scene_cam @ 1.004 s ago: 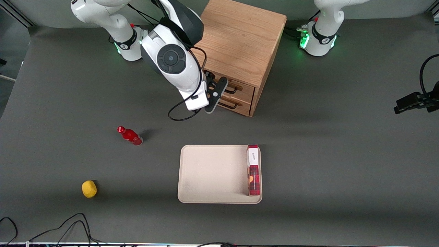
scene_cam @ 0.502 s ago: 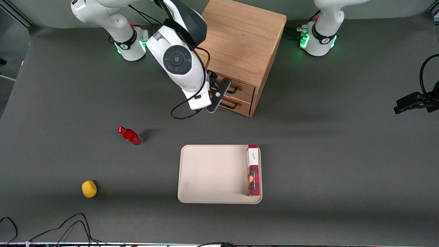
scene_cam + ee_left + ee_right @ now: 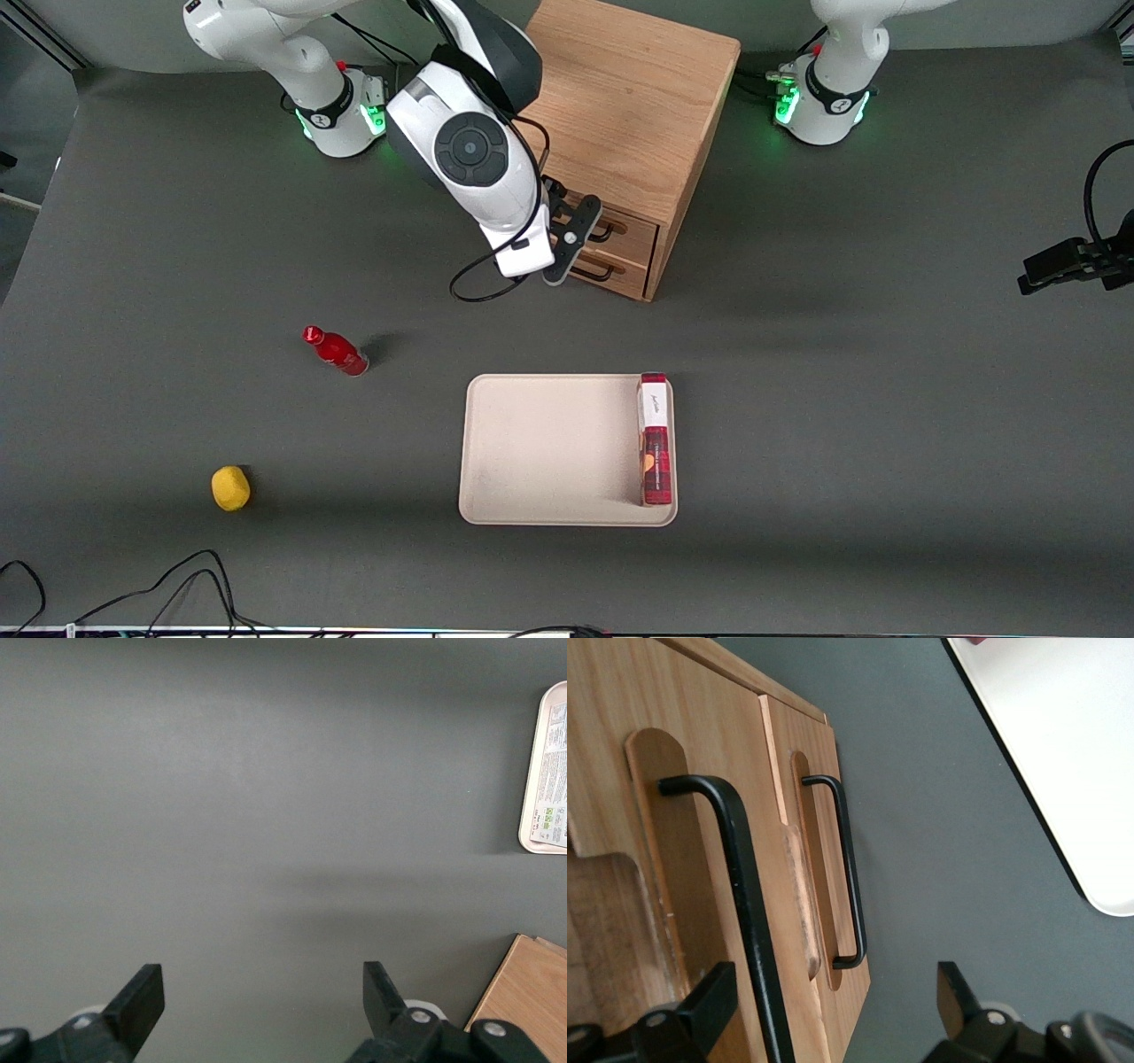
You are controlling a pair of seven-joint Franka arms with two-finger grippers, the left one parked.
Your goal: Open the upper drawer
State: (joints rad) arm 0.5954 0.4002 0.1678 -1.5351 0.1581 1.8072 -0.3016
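On the dark grey table (image 3: 886,399), a small yellow rounded object (image 3: 230,488) lies toward the working arm's end, close to the edge nearest the front camera. A red bottle with a red cap (image 3: 337,351) lies on its side farther from that camera than the yellow object, well apart from it. A cream rectangular tray (image 3: 549,447) sits midway along the table; a red and white carton (image 3: 655,440) stands on edge inside it, against the tray wall on the parked arm's side.

The boxy light-oak cabinet (image 3: 625,115) stands at the table edge farthest from the front camera, turned at an angle. Its upper drawer (image 3: 631,232) is closed, its front level with the cabinet face, directly above the matching lower drawer (image 3: 620,275). Each carries a black wire pull handle set over a darker oval recess.

The right arm's black two-finger gripper (image 3: 574,237) is in front of the drawers, at the height of the upper drawer. In the right wrist view the gripper (image 3: 833,1005) has its fingers spread wide and holds nothing. The upper drawer's black handle (image 3: 740,895) runs between the two fingers, near one fingertip (image 3: 709,997) and without visible contact; the other fingertip (image 3: 952,992) shows against the table. The lower drawer's handle (image 3: 846,873) is clear of both fingers.
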